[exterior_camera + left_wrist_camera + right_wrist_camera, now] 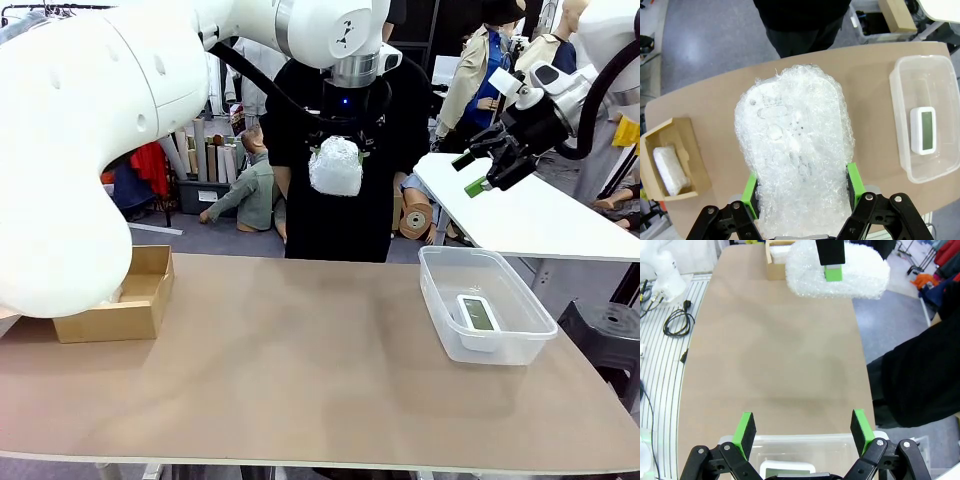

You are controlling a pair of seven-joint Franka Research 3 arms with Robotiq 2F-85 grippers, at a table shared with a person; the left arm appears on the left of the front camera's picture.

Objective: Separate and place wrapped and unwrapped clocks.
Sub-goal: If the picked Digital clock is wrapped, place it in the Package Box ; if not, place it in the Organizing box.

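Brown and bare across its middle, the counter (300, 370) runs the width of the front view, with a person in black (340, 210) standing at its far edge. High at upper centre of that view, the left hand (337, 150) grips a wrapped clock (335, 166), a lumpy white bubble-wrap bundle held in the air above the counter. The left wrist view shows this bundle (795, 155) close up, pinched between the two green pads (749, 192), the jaws partly closed on it. That same view looks down into the brown cardboard box (690, 160) at lower left, where a second wrapped clock (669, 170) lies; from the front the box (120, 300) sits at the counter's left end. The bare white clock (477, 315) lies flat in the clear plastic tub (485, 270) at right of the front view. The right hand (490, 165) hangs at upper right, jaws wide apart and holding nothing; its own view shows the green pads (745, 429) spread over the tub's rim (805, 440).
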